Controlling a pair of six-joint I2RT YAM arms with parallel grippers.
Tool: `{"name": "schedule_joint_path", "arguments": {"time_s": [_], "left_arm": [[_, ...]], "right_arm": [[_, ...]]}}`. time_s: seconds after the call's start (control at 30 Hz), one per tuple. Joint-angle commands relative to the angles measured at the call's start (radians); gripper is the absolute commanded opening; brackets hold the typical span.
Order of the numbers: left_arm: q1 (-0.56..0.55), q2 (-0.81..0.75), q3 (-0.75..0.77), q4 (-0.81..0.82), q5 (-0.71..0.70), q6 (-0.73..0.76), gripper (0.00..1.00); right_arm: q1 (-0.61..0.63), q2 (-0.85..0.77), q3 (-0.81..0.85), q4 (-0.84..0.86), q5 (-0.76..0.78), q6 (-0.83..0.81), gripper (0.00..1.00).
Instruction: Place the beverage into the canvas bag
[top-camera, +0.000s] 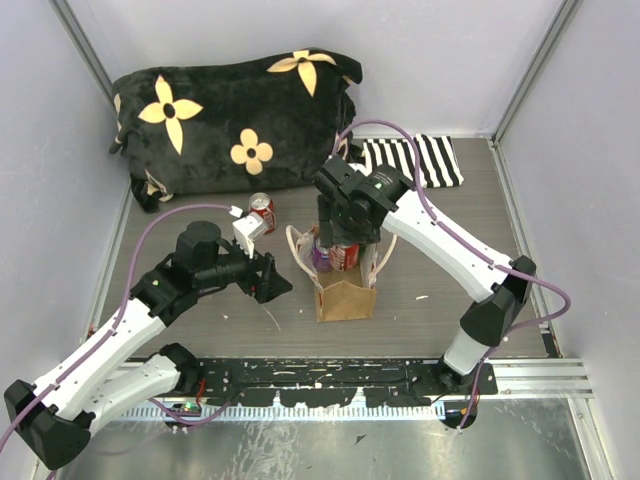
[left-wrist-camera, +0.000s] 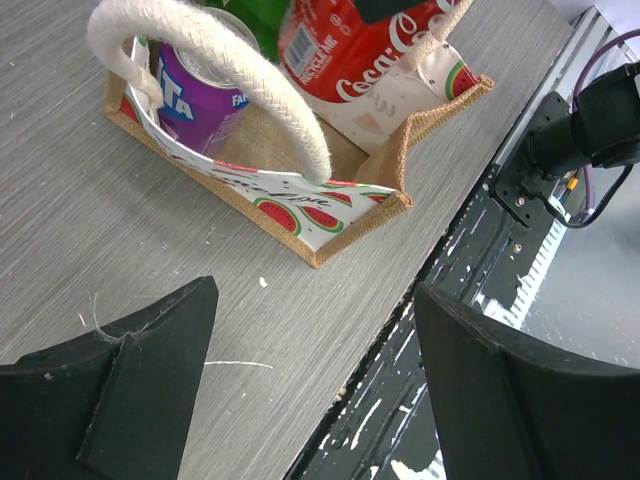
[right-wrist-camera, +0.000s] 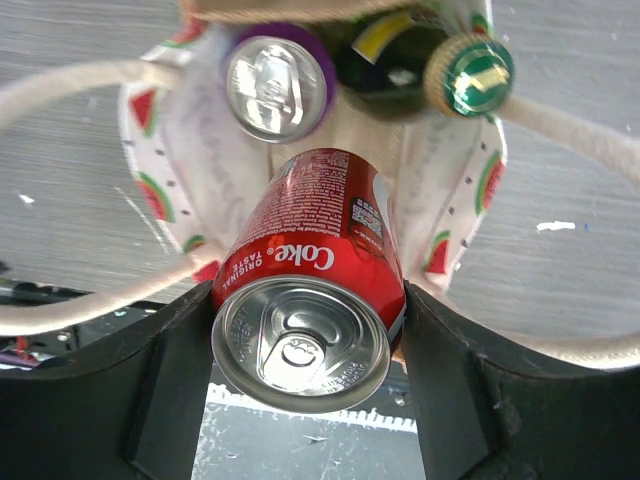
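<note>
The tan canvas bag (top-camera: 345, 298) with cream rope handles stands mid-table; its watermelon-print lining shows in the left wrist view (left-wrist-camera: 300, 205) and the right wrist view (right-wrist-camera: 175, 150). A purple can (right-wrist-camera: 277, 82) and a green bottle (right-wrist-camera: 468, 75) stand inside it. My right gripper (right-wrist-camera: 305, 350) is shut on a red Coke can (right-wrist-camera: 310, 300) and holds it over the bag's mouth, its lower end inside the opening (top-camera: 347, 255). My left gripper (left-wrist-camera: 315, 375) is open and empty, just left of the bag (top-camera: 272, 278).
Another red can (top-camera: 262, 210) stands behind my left gripper. A black cushion with yellow flowers (top-camera: 235, 115) lies at the back. A black-and-white striped cloth (top-camera: 415, 160) lies at the back right. The perforated black rail (top-camera: 340, 380) runs along the near edge.
</note>
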Motion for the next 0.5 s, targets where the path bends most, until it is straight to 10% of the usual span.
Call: {"name": "schedule_joint_path", "arguments": {"time_s": [0.0,0.47], "left_arm": [[0.005,0.013,0.016,0.046,0.026,0.001,0.87],[0.004,0.011,0.015,0.048,0.025,-0.007,0.87]], "right_arm": [[-0.005,-0.108,-0.079,0.09,0.057,0.052,0.01],[-0.012,-0.138,-0.408,0.308,0.106,0.057,0.01]]}}
